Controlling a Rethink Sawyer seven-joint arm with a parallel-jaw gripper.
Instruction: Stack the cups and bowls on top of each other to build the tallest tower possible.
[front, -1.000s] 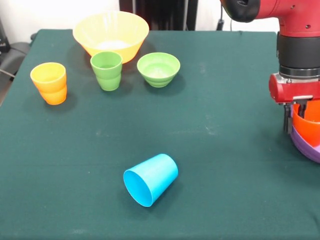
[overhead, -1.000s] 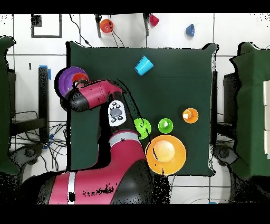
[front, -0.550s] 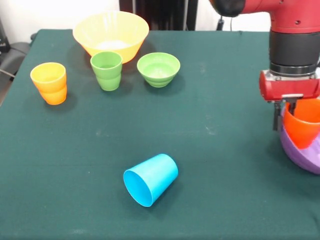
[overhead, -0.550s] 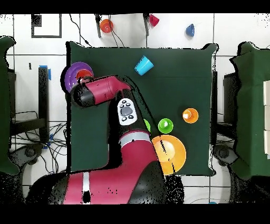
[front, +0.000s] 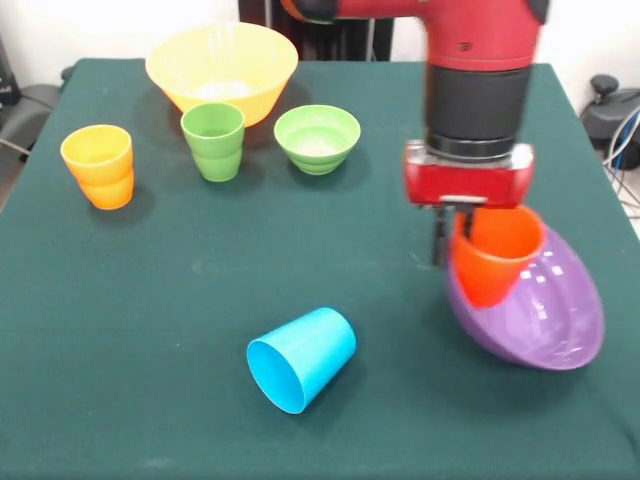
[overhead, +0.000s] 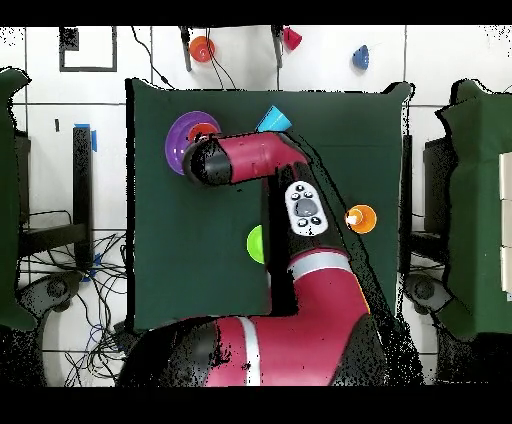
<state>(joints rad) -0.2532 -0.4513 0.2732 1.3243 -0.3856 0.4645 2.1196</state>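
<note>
Moved: since a second ago the arm has swung left from the table's right edge toward the middle, carrying the red-orange cup and the purple bowl with it.
Gripper: the gripper appears closed on the red-orange cup's near rim, one finger showing outside its wall.
Carried pile: the red-orange cup sits nested in the purple bowl, which tilts steeply, its left side high, its bottom seemingly off the cloth.
Risk: the purple bowl looks held only by its pinched rim, so I judge it could slip off and roll, or drag on the table.
Blue cup: the blue cup lies on its side near the front, left of the pile; a swing that way could knock it.
Far left group: yellow bowl, green cup, green bowl and orange cup stand upright, well apart from the gripper.
</note>
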